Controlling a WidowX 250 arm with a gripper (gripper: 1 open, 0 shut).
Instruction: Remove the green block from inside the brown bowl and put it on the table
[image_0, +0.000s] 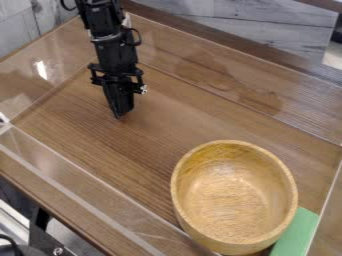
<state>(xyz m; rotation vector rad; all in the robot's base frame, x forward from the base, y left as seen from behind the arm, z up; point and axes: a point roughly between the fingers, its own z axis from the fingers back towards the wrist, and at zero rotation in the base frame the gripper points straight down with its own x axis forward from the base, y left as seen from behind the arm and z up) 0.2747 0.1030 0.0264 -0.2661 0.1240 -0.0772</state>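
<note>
The brown bowl (225, 147) stands at the near right of the table (214, 95); its hollow shows only bare wood. A flat green piece (305, 236) lies just past the bowl's lower right rim and is cut off by the frame corner. I cannot tell whether it is the green block. My black gripper (119, 108) hangs far to the left of the bowl, pointing down with its tips just above or on the tabletop. Its fingers are shut, with nothing visible between them.
Low clear acrylic walls (83, 195) edge the table along the front and left. A grey surface (267, 30) runs behind the far edge. A dark frame (34, 240) shows below the near left corner.
</note>
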